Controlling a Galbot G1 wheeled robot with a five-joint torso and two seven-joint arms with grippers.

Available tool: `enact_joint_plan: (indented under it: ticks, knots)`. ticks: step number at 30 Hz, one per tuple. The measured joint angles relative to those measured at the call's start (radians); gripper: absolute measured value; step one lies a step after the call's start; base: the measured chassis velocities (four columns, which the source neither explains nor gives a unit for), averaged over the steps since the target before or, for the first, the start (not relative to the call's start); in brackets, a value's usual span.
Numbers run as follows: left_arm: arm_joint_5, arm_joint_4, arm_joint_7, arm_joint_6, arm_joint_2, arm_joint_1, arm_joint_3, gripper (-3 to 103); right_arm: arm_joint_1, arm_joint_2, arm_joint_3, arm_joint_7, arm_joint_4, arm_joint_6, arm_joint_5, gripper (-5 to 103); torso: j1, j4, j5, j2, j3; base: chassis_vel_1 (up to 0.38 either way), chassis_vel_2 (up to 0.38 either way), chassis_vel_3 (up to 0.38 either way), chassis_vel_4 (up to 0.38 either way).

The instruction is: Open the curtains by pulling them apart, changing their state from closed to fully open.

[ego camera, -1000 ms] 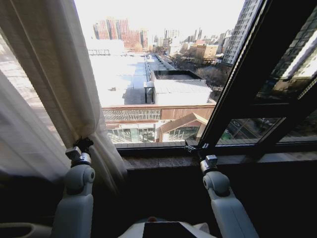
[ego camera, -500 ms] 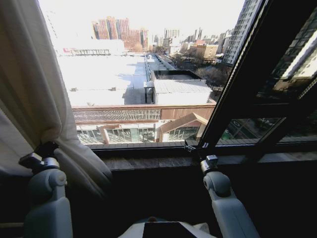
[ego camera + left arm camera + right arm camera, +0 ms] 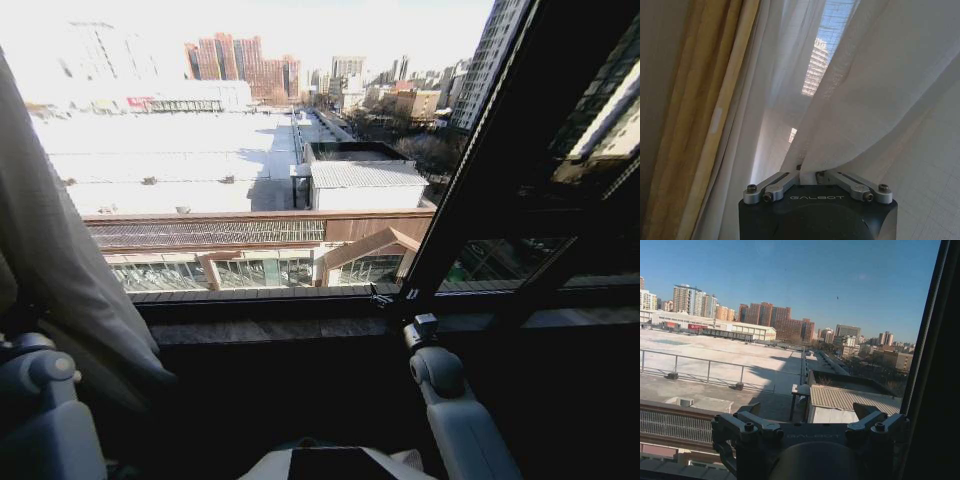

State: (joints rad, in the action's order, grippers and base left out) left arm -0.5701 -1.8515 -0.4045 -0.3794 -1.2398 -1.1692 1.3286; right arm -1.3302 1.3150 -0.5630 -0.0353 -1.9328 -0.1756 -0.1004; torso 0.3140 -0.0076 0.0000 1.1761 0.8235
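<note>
Left gripper (image 3: 807, 172) clamped on the curtains (image 3: 880, 90), fabric bunched at the far left of the head view.

The left arm (image 3: 40, 410) is seen low at the left edge, sheer folds (image 3: 60, 270) draped just beside it. The right gripper (image 3: 810, 417) is held apart, empty, before the window glass (image 3: 270, 170); right arm raised toward the sill (image 3: 300, 325).

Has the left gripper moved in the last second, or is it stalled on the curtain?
Yes. Against the fixed window sill, the left gripper, shut on the curtain, has gone toward the robot's left, dragging the fabric off the glass. The right gripper sits by the dark frame bar.
</note>
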Motion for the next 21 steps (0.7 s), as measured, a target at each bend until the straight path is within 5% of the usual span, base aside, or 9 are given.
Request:
enact_joint_plan:
  ticks: [8, 17, 19, 21]
  knots:
    - [-0.019, 0.094, -0.037, 0.022, 0.052, 0.012, 0.063, 2, 0.0, 0.015, 0.011, -0.001, 0.009, 0.002, 0.003, 100, 0.0, 0.0001, 0.0, 0.0, 0.0, 0.0, 0.0, 0.0, 0.0]
    - [-0.024, 0.126, -0.2, 0.042, 0.065, 0.053, 0.065, 2, -0.004, 0.024, 0.013, -0.003, 0.012, 0.004, 0.003, 100, 0.0, 0.0, 0.0002, 0.0, 0.0, 0.0, 0.0, 0.0, 0.0]
    - [-0.021, 0.105, -0.2, 0.038, 0.06, 0.047, 0.053, 2, -0.008, 0.023, 0.011, -0.003, 0.012, 0.007, 0.003, 100, 0.0, -0.0001, 0.0, 0.0, 0.0, 0.0, 0.0, 0.0, 0.0]
    - [-0.01, 0.048, -0.118, 0.007, 0.04, 0.02, 0.043, 0, -0.009, 0.021, 0.008, -0.003, 0.014, 0.02, 0.003, 100, 0.0, -0.0001, 0.0001, 0.0, 0.0, 0.0, 0.0, 0.0, 0.0]
